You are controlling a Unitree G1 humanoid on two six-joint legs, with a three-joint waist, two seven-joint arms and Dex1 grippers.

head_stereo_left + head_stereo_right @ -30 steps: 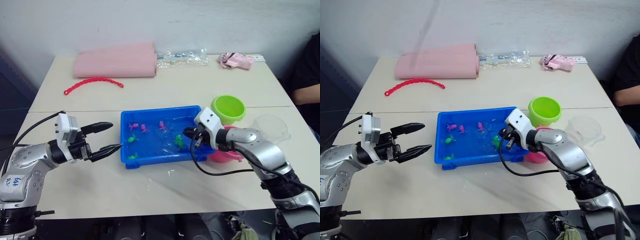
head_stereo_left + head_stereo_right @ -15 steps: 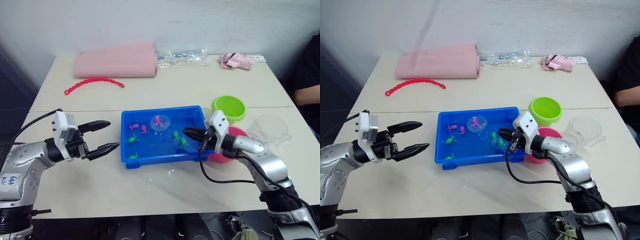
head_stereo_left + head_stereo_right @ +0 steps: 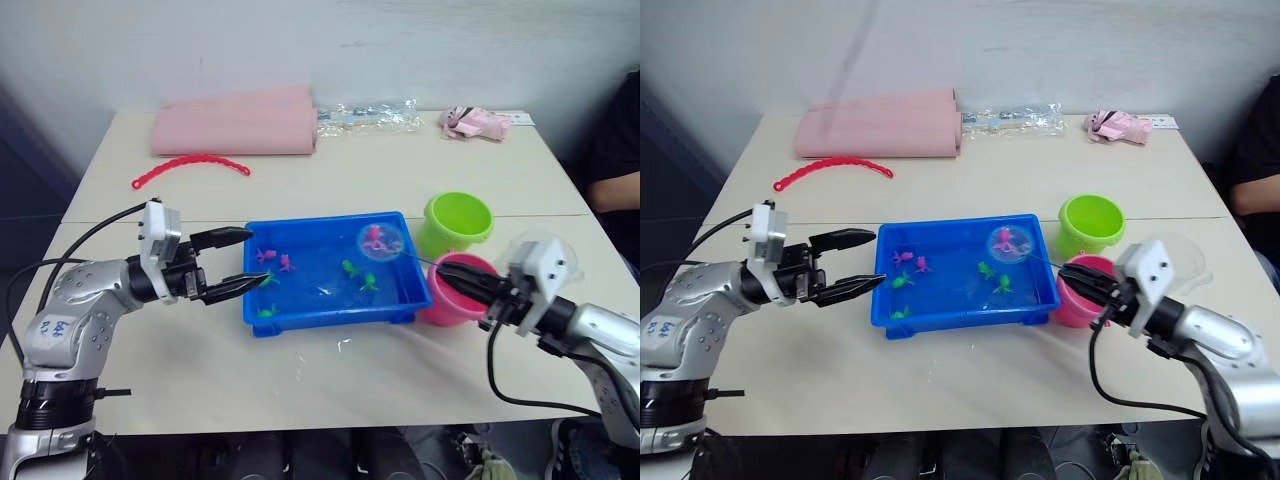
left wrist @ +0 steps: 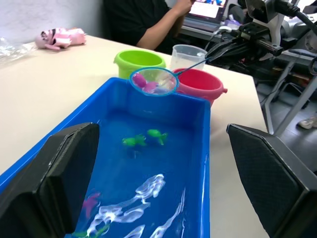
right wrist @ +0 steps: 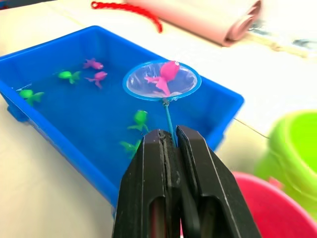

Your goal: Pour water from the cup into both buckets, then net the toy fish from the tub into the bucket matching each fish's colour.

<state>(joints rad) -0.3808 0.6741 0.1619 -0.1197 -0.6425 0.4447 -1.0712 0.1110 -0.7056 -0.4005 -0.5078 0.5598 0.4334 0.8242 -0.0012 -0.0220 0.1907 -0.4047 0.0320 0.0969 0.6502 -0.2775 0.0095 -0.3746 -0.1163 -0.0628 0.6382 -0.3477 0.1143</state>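
The blue tub (image 3: 320, 322) holds water and several pink and green toy fish (image 3: 352, 268). My right gripper (image 3: 442, 270) is shut on the net's thin handle, over the pink bucket (image 3: 452, 305). The net's hoop (image 3: 381, 241) hangs above the tub's far right corner with a pink fish (image 5: 166, 72) in its mesh. The lime green bucket (image 3: 458, 222) stands just behind the pink one. The clear cup (image 3: 540, 250) sits behind my right wrist. My left gripper (image 3: 260, 257) is open, its fingertips at the tub's left rim.
At the table's far side lie a folded pink cloth (image 3: 235, 120), a red beaded strip (image 3: 190, 165), a clear plastic bag (image 3: 365, 113) and a small pink toy (image 3: 475, 120). A person (image 3: 612, 150) sits at the right edge.
My right gripper has drawn back to the right, lifting the hoop with a pink fish out of the water to the tub's far right corner. My left gripper has moved right to the tub's rim.
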